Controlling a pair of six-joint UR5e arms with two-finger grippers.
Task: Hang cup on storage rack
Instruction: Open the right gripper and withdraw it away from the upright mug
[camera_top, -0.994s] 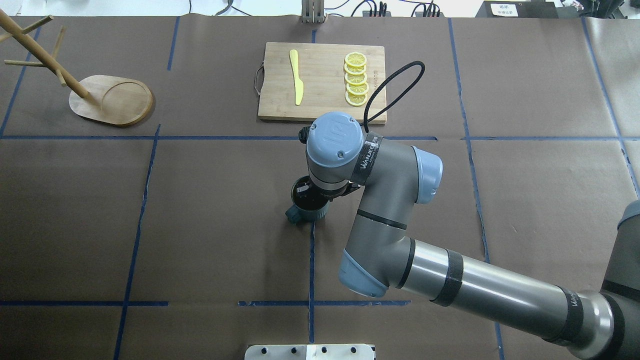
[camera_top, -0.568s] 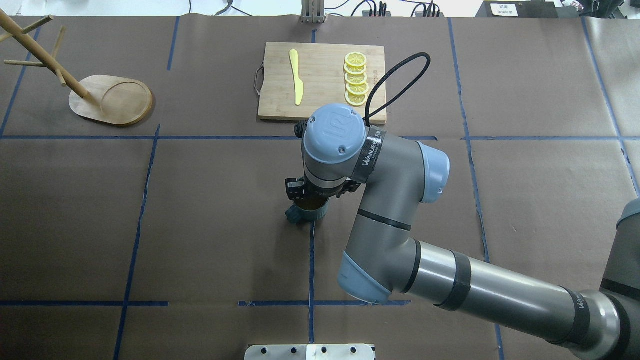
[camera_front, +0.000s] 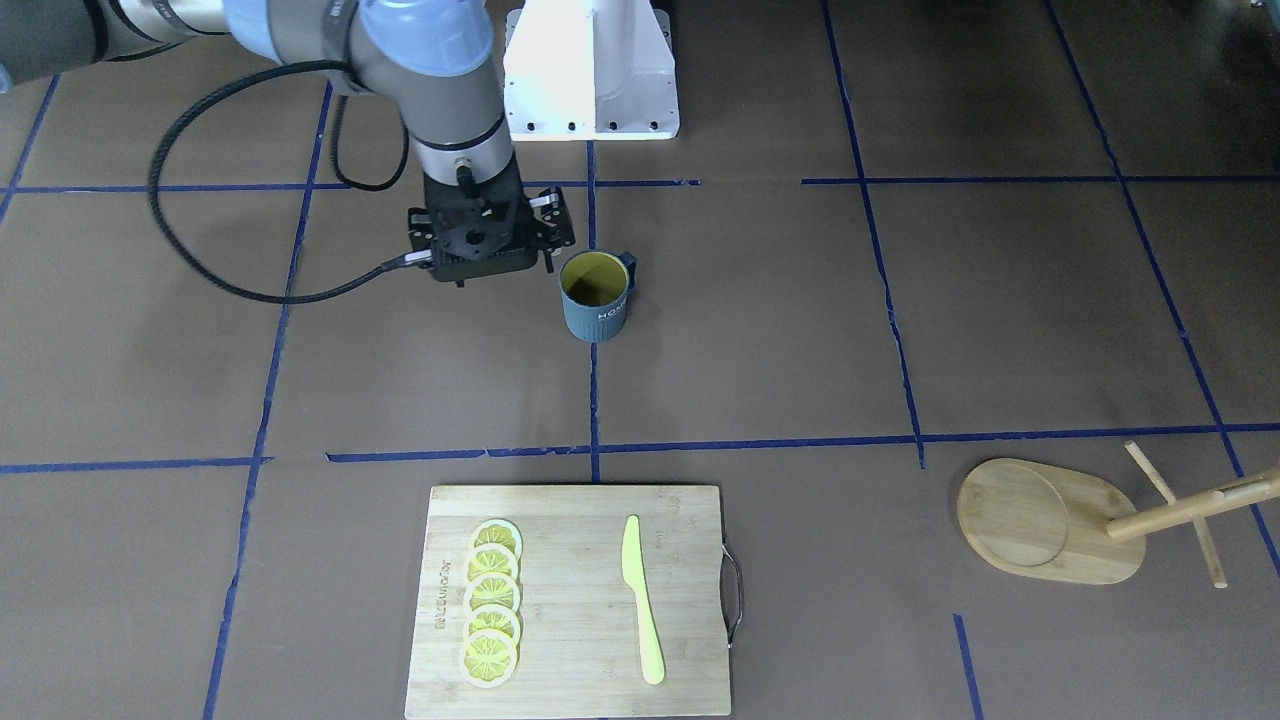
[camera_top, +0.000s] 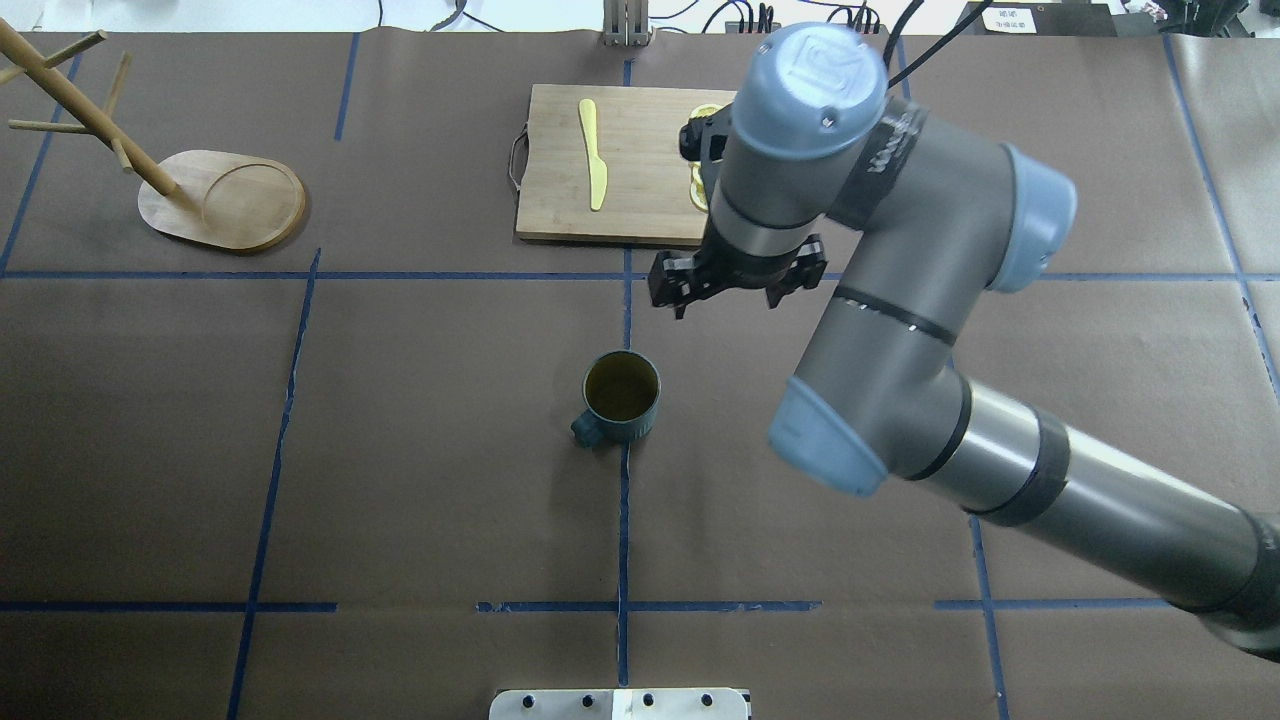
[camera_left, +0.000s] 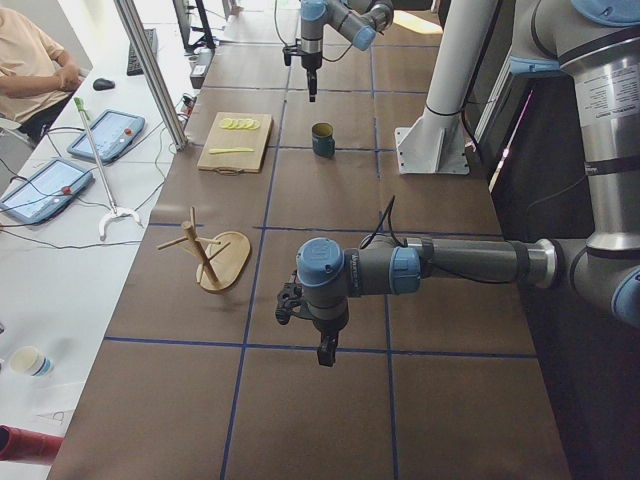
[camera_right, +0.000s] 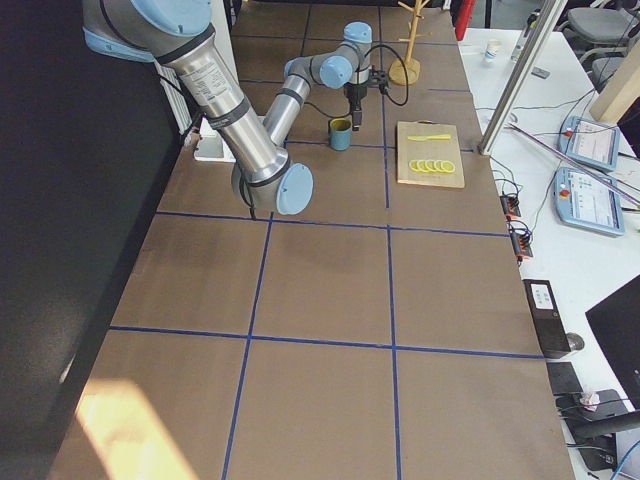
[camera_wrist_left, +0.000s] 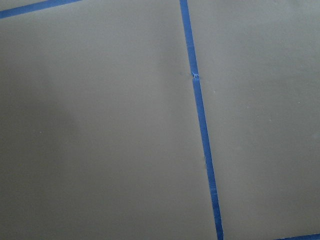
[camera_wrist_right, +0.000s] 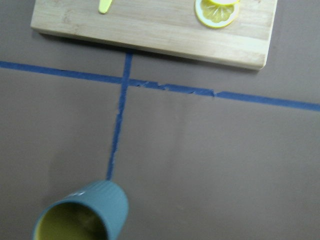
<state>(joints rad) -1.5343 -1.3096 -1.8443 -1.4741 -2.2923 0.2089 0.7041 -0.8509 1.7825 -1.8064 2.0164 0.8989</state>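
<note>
The cup (camera_top: 621, 398) stands upright on the table's middle with its handle toward the robot and the left; it also shows in the front view (camera_front: 597, 295) and at the bottom left of the right wrist view (camera_wrist_right: 82, 215). My right gripper (camera_top: 735, 285) is open and empty, raised above the table, beyond and to the right of the cup; in the front view (camera_front: 487, 245) it hangs beside the cup, apart from it. The storage rack (camera_top: 225, 200) stands at the far left, empty. My left gripper (camera_left: 325, 350) shows only in the left side view, and I cannot tell whether it is open or shut.
A bamboo cutting board (camera_top: 620, 190) with a yellow knife (camera_top: 592, 155) and lemon slices (camera_front: 490, 615) lies at the far middle, partly under my right wrist. Blue tape lines cross the brown table cover. The robot base plate (camera_top: 620, 703) is at the near edge.
My right gripper was down at the cup's rim; it has let go, risen and moved away toward the cutting board. The cup stays where it was.
</note>
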